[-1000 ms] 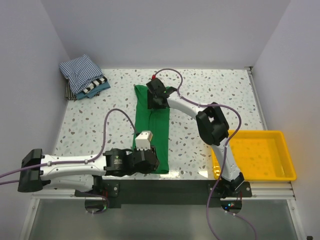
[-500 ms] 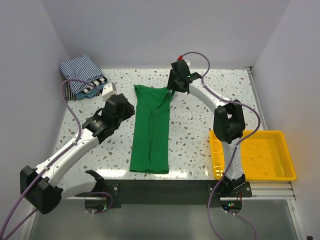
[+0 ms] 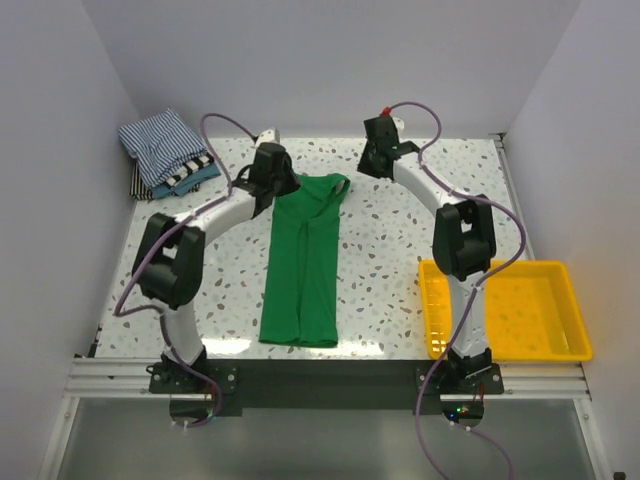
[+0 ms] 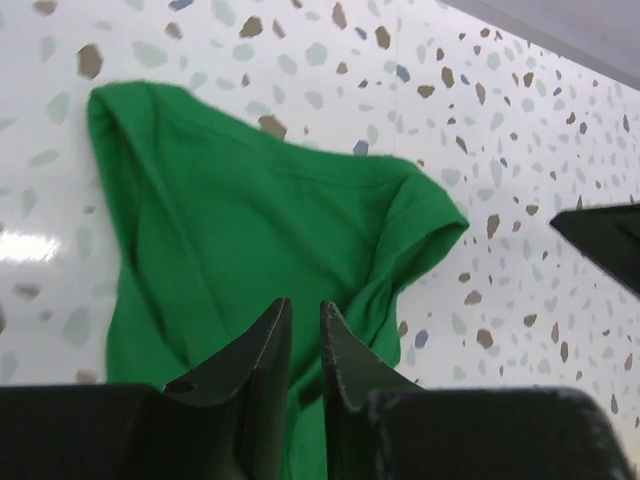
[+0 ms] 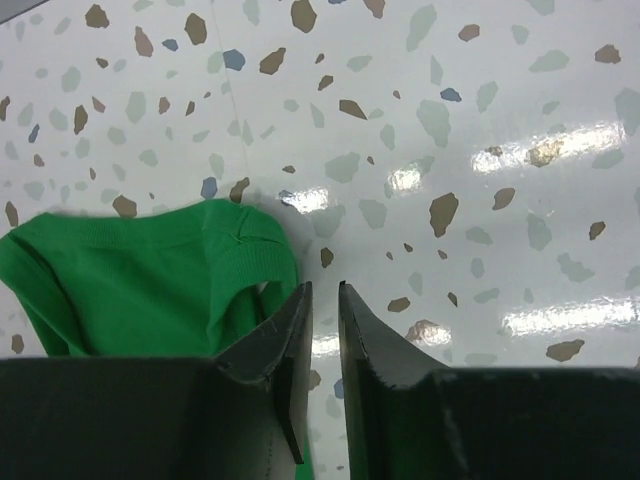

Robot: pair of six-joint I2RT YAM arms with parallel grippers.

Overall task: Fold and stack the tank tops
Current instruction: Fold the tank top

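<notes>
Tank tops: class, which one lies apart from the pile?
The green top, stretched out mid-table; the rest sit in a pile at the far left corner, a blue-striped top uppermost.

A tank top (image 3: 300, 270) lies flat in the middle of the desk (image 3: 390, 270). A pile of tank tops (image 3: 165, 150) sits in the back left corner, a tray (image 3: 575, 300) at the near right corner.

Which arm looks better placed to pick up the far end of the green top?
Probably the left. The left gripper hangs right over the green tank top, while the right gripper sits at the strap's edge, its jaw gap mostly over the table.
</notes>
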